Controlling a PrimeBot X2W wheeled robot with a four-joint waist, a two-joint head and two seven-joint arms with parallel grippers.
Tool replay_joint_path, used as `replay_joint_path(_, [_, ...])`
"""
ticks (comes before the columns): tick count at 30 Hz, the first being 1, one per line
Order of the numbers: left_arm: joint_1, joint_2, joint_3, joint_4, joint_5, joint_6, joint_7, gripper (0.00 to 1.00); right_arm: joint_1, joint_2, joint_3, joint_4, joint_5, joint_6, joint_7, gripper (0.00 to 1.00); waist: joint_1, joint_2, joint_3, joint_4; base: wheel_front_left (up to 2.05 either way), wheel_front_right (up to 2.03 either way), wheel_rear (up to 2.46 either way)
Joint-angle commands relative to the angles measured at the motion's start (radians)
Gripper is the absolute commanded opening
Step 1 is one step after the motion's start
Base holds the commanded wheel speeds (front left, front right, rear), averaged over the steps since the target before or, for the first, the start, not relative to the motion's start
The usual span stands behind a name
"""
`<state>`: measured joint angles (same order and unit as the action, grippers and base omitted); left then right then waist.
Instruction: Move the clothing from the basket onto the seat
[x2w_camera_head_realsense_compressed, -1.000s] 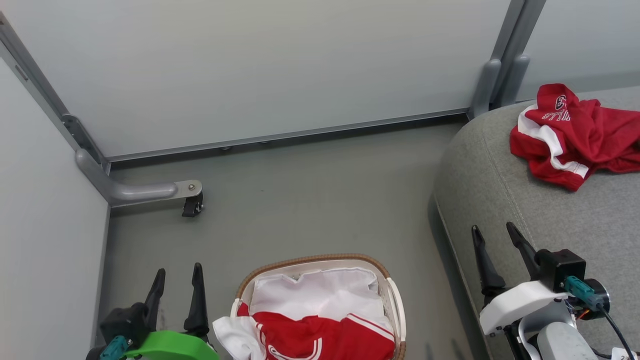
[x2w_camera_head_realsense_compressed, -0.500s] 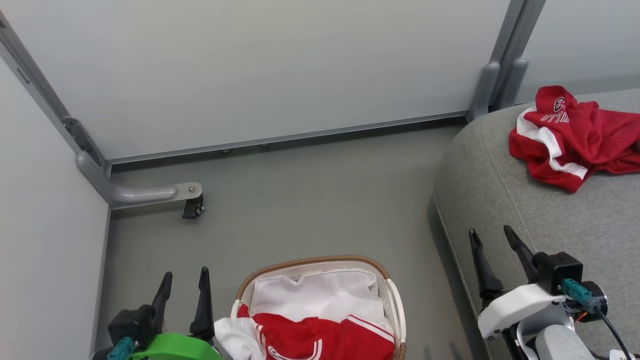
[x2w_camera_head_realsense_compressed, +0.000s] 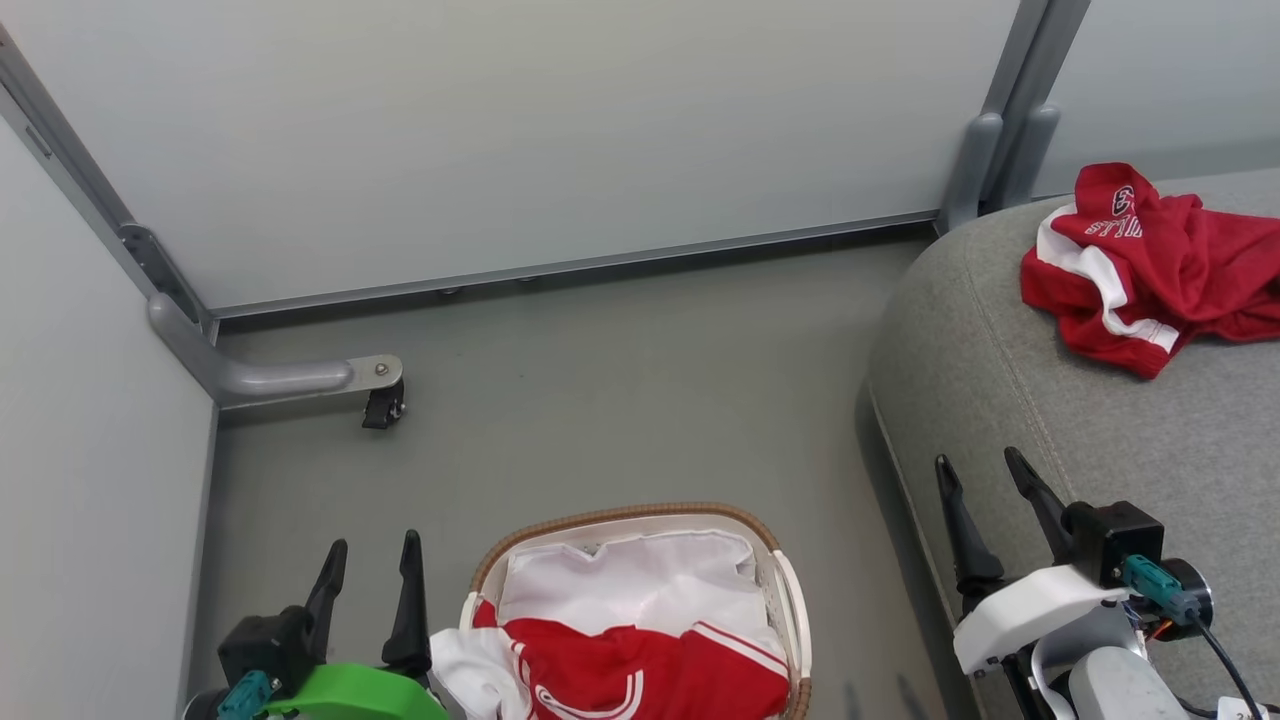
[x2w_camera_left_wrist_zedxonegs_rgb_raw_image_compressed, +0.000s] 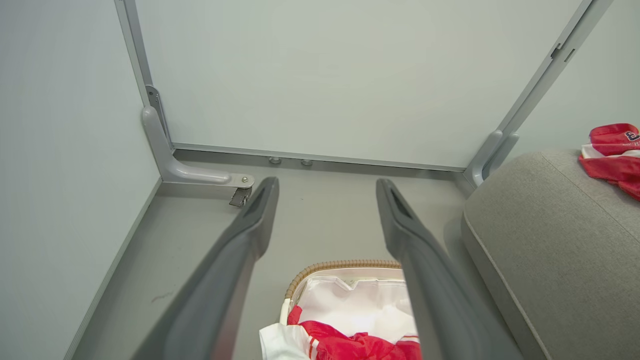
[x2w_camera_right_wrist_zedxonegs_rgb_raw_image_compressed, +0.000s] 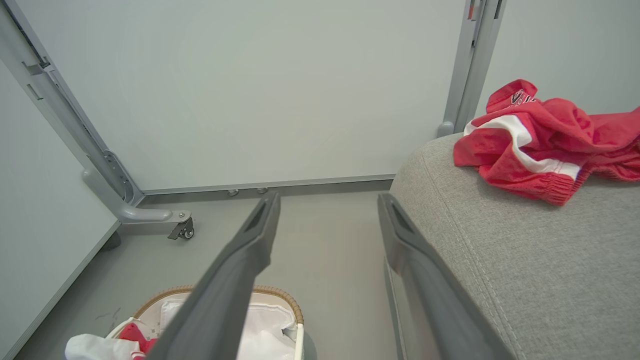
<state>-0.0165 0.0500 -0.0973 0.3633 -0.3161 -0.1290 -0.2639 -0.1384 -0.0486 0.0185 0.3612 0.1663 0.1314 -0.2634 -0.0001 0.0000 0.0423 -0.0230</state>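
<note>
- At the near left, our left gripper (x2w_camera_head_realsense_compressed: 375, 541) has edged right over the last second and now sits just beside the basket (x2w_camera_head_realsense_compressed: 620, 514).
- Its fingers stand wide apart, holding and touching nothing.
- Our right gripper (x2w_camera_head_realsense_compressed: 975, 458), at the seat (x2w_camera_head_realsense_compressed: 1100, 430) edge, has barely moved and is equally wide and empty.
- One red garment (x2w_camera_head_realsense_compressed: 650, 675) lies in the basket on the white liner (x2w_camera_head_realsense_compressed: 630, 580).
- A second garment (x2w_camera_head_realsense_compressed: 1150, 265) lies crumpled on the seat, far right.

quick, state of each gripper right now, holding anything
Left gripper: jaws open, holding nothing.
Right gripper: jaws open, holding nothing.
</note>
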Motion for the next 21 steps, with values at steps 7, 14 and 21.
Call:
replay_joint_path(7, [-0.060,0.001,-0.037,0.014,0.022,-0.003,-0.001,1.00,-0.037,-0.003,-0.008,-0.017,-0.007,-0.001,-0.002,1.00,0.0001,0.0000,0.051,-0.002,0.00,0.00,0.00])
replay_joint_path(14, [-0.230,0.027,-0.172,0.127,0.044,-0.003,-0.001,1.00,-0.102,-0.003,-0.031,-0.053,-0.031,-0.001,-0.002,1.00,0.0001,0.0000,0.160,-0.009,0.00,0.00,0.00])
replay_joint_path(21, [-0.436,0.032,-0.374,0.276,0.030,-0.003,-0.001,1.00,-0.191,-0.003,-0.044,-0.102,-0.054,-0.001,-0.002,1.00,0.0001,0.0000,0.314,-0.041,0.00,0.00,0.00])
